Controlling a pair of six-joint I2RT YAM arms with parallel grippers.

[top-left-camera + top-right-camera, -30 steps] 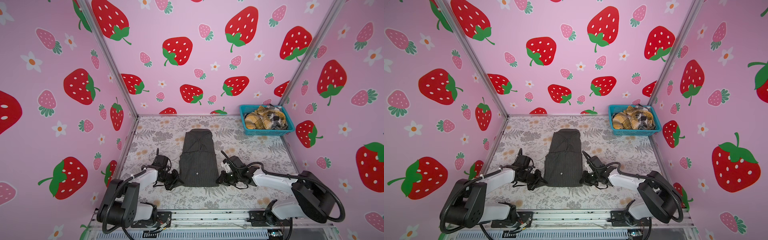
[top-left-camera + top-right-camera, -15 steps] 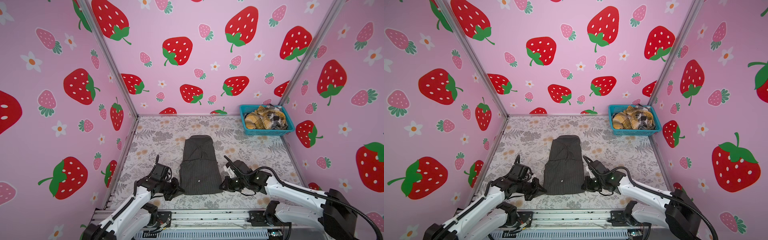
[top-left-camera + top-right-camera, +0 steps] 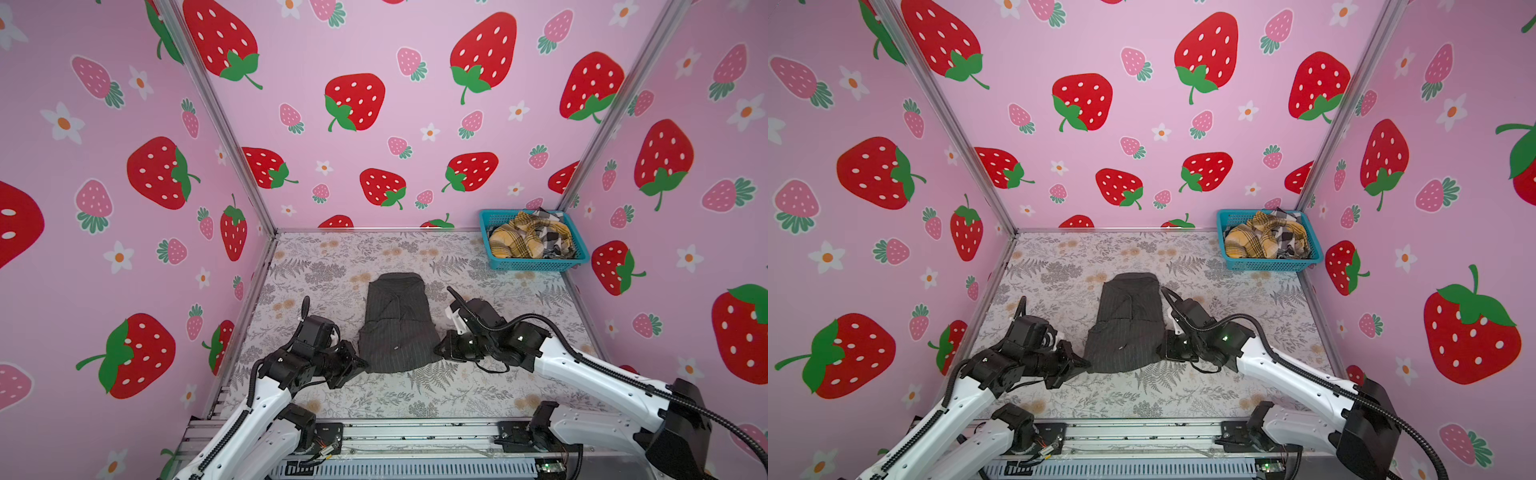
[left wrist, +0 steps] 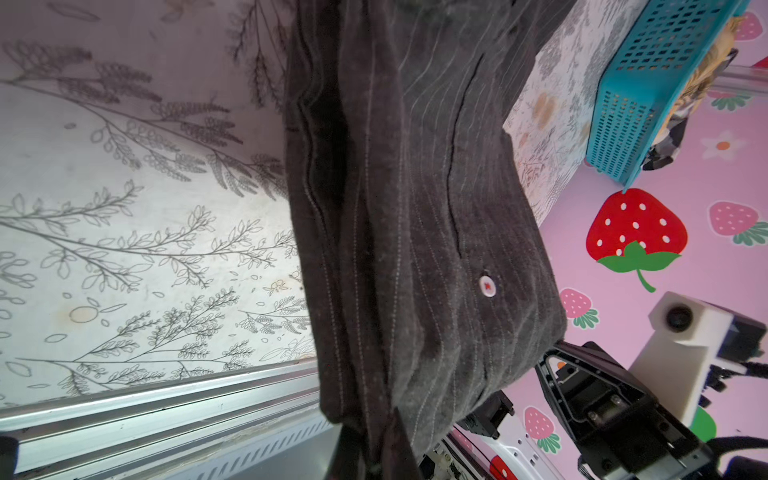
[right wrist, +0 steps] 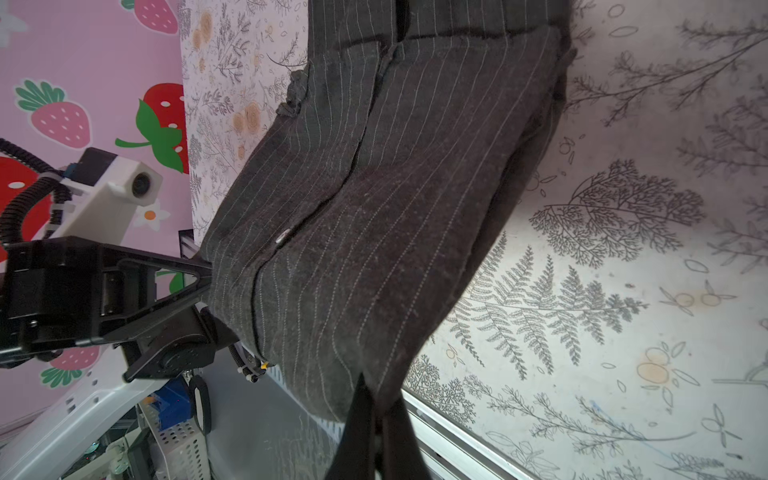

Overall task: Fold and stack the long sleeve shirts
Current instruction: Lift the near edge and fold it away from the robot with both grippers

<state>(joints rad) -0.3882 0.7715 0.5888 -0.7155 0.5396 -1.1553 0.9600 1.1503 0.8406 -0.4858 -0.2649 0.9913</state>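
Note:
A dark charcoal pinstriped long sleeve shirt (image 3: 395, 324) (image 3: 1129, 324) lies folded into a narrow strip on the middle of the table, collar end away from me. My left gripper (image 3: 361, 363) (image 4: 374, 453) is shut on its near left corner. My right gripper (image 3: 438, 351) (image 5: 376, 436) is shut on the near right corner. Both wrist views show the cloth (image 4: 415, 228) (image 5: 374, 208) bunched between the fingers and the near hem raised off the table. A mustard plaid shirt (image 3: 519, 239) and a black-white check shirt (image 3: 555, 237) lie crumpled in the basket.
The teal mesh basket (image 3: 536, 264) (image 3: 1266, 264) stands in the back right corner against the wall. Strawberry-print walls close in the floral table (image 3: 324, 266) on three sides. A metal rail (image 3: 415, 432) runs along the near edge.
Both grippers stay shut on the shirt's near corners. The arms have stretched out and risen, and the shirt has slid a little toward the near edge with its hem lifted.

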